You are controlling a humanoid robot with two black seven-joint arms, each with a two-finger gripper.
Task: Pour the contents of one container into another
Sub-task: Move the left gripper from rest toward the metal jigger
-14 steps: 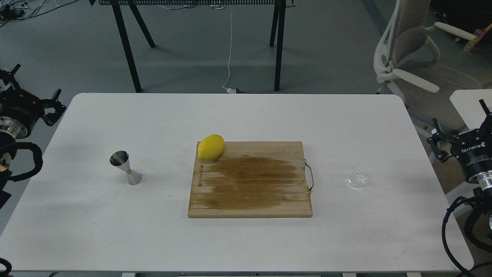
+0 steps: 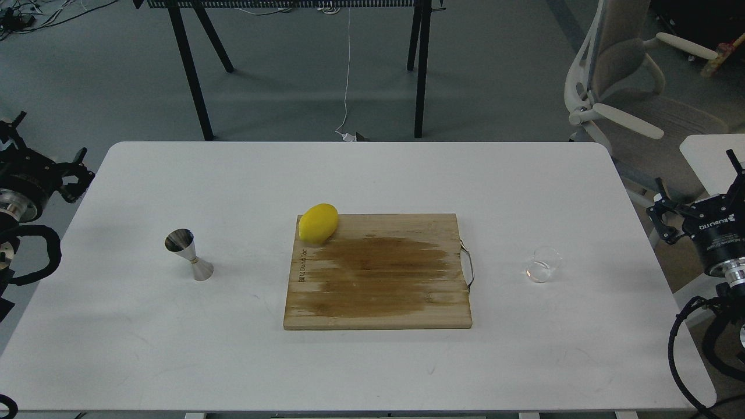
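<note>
Black and small at the edges of the view, the left tool (image 2: 74, 174) and right tool (image 2: 660, 220) hang off the white surface (image 2: 372, 174), and both are open. Nearest the right tool, well apart from it, stands the glass cup (image 2: 543, 265); toward the left tool stands the steel jigger (image 2: 189, 254). Between them lies a wooden board (image 2: 378, 285) with a lemon (image 2: 318, 223) on its far corner.

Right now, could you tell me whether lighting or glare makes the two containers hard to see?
Head view: lighting is soft and even, shadows faint. The steel jigger is crisp, with bright reflections and a pale shadow. The clear glass cup is low in contrast against the white table, marked only by thin rim highlights. No blur.
</note>
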